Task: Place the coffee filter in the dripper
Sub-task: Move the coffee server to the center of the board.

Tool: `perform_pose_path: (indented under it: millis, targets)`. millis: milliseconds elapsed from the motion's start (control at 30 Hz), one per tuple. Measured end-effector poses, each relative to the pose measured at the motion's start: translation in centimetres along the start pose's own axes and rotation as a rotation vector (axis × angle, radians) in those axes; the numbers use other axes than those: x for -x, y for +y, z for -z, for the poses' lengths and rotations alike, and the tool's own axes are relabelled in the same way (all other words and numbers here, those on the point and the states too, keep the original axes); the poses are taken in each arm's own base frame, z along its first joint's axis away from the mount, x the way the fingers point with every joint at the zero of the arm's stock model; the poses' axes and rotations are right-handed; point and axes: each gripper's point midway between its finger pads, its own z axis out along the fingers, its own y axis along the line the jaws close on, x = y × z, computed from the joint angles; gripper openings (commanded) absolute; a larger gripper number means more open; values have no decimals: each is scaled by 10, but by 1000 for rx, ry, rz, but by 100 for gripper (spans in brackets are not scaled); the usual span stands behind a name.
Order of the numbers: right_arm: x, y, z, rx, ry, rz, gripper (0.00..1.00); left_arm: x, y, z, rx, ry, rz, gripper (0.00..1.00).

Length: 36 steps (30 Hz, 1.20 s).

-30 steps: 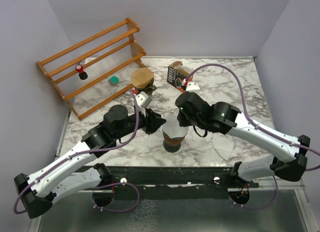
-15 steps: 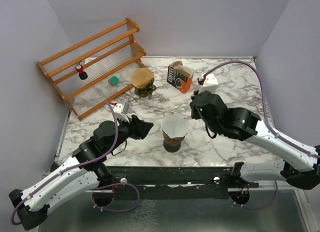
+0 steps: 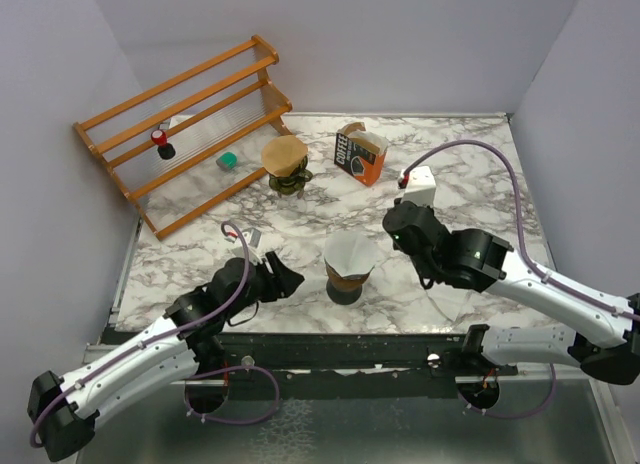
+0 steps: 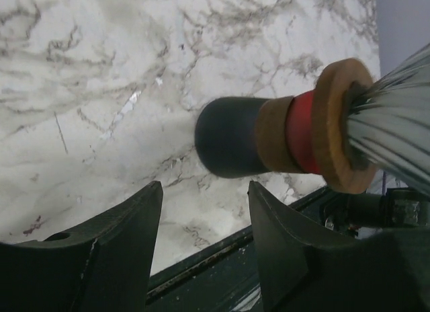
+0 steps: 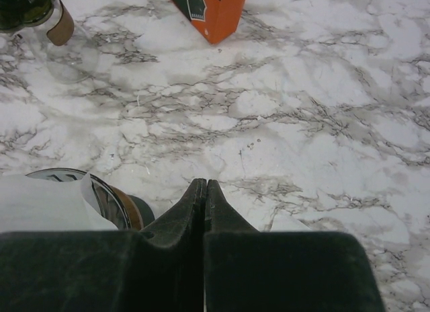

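Pulling both arms back from the dripper (image 3: pixel 347 281), we have left the coffee filter (image 3: pixel 350 250) seated in its cone, touched by neither arm. Our left tool (image 3: pixel 288 281), just left of the dripper, now stands released and empty; our right tool (image 5: pixel 205 185), to the dripper's right, is clenched on nothing. We judge the placement done.

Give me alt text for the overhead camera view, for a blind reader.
A white paper filter sits in a glass dripper near the front of a marble table. The left gripper and the right gripper flank it; a wooden rack and an orange coffee box stand behind.
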Motion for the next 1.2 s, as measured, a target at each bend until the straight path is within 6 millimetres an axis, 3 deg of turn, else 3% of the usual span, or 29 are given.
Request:
perform_pose_path:
  millis: [67, 300, 433, 733, 1200]
  targets:
    - [0, -4, 3, 4, -7, -14, 4, -16, 8, -5, 11, 51, 33, 51]
    - [3, -13, 13, 19, -33, -68, 4, -69, 13, -22, -50, 214, 195, 26]
    - [-3, -14, 12, 16, -26, -73, 3, -85, 12, -25, -104, 255, 279, 0]
    - [-13, -14, 9, 11, -10, -66, 4, -80, -25, -33, -269, 279, 356, 0]
    - [-11, -16, 11, 19, -18, -82, 4, -82, -51, -53, -384, 319, 393, 0]
